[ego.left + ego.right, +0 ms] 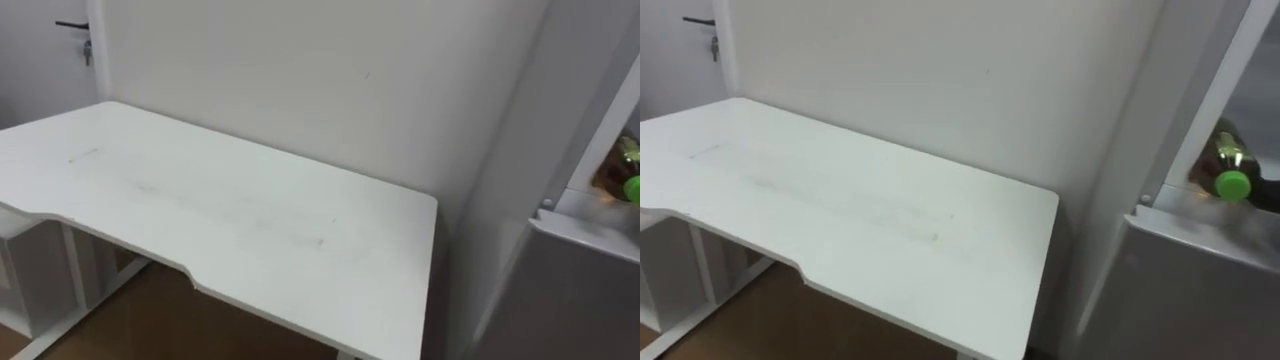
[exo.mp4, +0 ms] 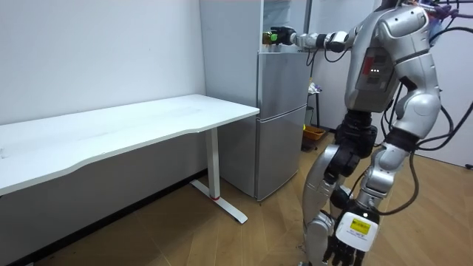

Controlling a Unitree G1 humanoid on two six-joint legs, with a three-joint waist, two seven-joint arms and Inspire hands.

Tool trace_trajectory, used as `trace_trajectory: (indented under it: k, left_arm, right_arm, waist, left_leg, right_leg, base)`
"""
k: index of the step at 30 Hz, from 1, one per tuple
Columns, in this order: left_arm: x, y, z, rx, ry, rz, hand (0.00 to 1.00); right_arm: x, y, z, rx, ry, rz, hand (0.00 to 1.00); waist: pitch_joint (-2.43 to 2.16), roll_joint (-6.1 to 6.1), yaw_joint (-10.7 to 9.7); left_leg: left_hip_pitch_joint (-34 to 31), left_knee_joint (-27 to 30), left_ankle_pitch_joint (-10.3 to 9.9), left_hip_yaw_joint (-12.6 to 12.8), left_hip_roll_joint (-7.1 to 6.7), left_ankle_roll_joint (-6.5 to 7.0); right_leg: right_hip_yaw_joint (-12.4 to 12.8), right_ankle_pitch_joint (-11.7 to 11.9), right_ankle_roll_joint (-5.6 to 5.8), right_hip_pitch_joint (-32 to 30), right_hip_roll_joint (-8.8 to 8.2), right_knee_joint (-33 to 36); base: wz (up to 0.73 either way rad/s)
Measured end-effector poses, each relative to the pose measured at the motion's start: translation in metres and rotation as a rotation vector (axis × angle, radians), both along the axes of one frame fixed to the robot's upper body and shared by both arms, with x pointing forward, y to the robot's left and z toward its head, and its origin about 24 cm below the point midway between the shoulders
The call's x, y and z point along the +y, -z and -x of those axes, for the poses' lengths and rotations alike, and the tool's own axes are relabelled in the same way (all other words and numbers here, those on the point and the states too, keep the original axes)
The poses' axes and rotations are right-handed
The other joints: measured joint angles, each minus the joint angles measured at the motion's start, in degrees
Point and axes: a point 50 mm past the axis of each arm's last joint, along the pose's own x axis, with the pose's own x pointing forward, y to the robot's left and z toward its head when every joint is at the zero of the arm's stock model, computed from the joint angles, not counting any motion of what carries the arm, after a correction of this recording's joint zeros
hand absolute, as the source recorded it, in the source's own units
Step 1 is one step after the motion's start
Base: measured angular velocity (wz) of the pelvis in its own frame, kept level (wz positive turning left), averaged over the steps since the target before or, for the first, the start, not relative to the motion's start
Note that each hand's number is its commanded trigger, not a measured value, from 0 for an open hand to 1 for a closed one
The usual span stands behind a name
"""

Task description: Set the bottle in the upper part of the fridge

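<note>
The bottle (image 1: 1228, 160) holds amber liquid and has a green cap. It lies nearly level at the sill of the upper fridge compartment (image 1: 1250, 90), cap toward me. In the room view my right hand (image 2: 294, 38) is stretched out at shoulder height and opening round the bottle (image 2: 275, 35) at the open upper part of the grey fridge (image 2: 281, 118). A blur of the bottle (image 1: 625, 172) sits at the right edge of the left eye view. I stand in front of the fridge, on the room view's right. My left hand (image 2: 346, 250) hangs low by my leg, fingers relaxed.
A long white desk (image 1: 250, 220) stands against the wall to my left, its end close to the fridge's side. The lower fridge door (image 1: 1200, 290) is closed. An orange basket (image 2: 314, 135) sits on the floor past the fridge. A door handle (image 1: 72, 25) shows at far left.
</note>
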Motion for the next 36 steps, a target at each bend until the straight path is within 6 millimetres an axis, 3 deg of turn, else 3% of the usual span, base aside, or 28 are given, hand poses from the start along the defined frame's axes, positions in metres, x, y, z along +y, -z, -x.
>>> trace_trajectory:
  k: [5, 8, 17, 20, 27, 32, 36]
  left_arm:
    - [-0.001, 0.0, 0.001, 0.003, -0.002, 0.003, 0.0]
    - [-0.001, 0.0, 0.001, -0.003, -0.007, 0.002, 0.0]
    - [-0.005, 0.003, -0.007, -0.048, -0.009, 0.013, 0.0]
    - [-0.009, 0.004, -0.008, -0.061, -0.019, 0.018, 0.0]
    - [-0.01, 0.005, -0.013, -0.083, -0.012, -0.001, 0.0]
    - [-0.011, 0.005, -0.017, -0.11, 0.005, -0.008, 0.0]
    - [-0.02, 0.009, -0.021, -0.132, 0.008, 0.015, 0.0]
  right_arm:
    - [0.011, -0.009, 0.001, -0.055, -0.071, 0.013, 0.0]
    - [0.014, -0.009, 0.003, -0.07, -0.092, 0.019, 0.0]
    - [0.037, -0.006, 0.022, -0.117, -0.204, 0.073, 0.0]
    - [0.048, -0.018, 0.031, -0.198, -0.245, 0.083, 0.0]
    - [0.069, -0.028, 0.05, -0.348, -0.219, 0.149, 0.0]
    - [0.089, -0.018, 0.073, -0.42, -0.294, 0.115, 0.0]
    - [0.099, -0.005, 0.079, -0.431, -0.344, 0.037, 0.0]
  waist:
    - [-0.63, 1.28, -2.04]
    - [-0.6, 1.77, -2.71]
    - [-0.08, 0.99, -4.49]
    - [0.26, 1.62, -5.13]
    - [0.2, 3.17, -6.3]
    - [0.09, 3.85, -6.77]
    - [0.18, 4.81, -7.92]
  left_leg:
    - [1.03, -1.37, 0.06, 0.0, -0.56, 0.05]
    - [2.71, -2.41, 0.14, 0.82, -0.84, 0.18]
    - [4.75, -3.6, 0.15, 2.12, -0.9, 0.21]
    - [4.74, -3.6, 0.12, 2.23, -0.87, 0.21]
    - [4.72, -3.58, 0.13, 3.07, -0.73, 0.22]
    - [4.87, -3.73, -0.01, 3.98, -0.7, 0.32]
    - [5.71, -4.26, -0.14, 4.84, -0.61, 0.3]
  right_leg:
    - [0.11, -0.25, 0.41, 0.61, -0.48, 0.0]
    - [0.62, -0.56, 0.66, 1.0, -0.9, 0.05]
    - [1.66, -0.72, 0.77, 2.03, -1.13, 0.24]
    - [1.74, -0.72, 0.77, 1.94, -1.13, 0.24]
    - [3.21, -0.72, 0.77, 1.02, -1.0, 0.25]
    - [3.53, -0.71, 0.79, 0.82, -1.1, 0.27]
    - [4.57, -0.68, 0.83, 0.74, -1.12, 0.46]
  base:
    - [0.0]
    - [-0.07]
    - [-0.08]
    - [-0.01]
    - [-0.06]
    - [-0.07]
    - [-0.12]
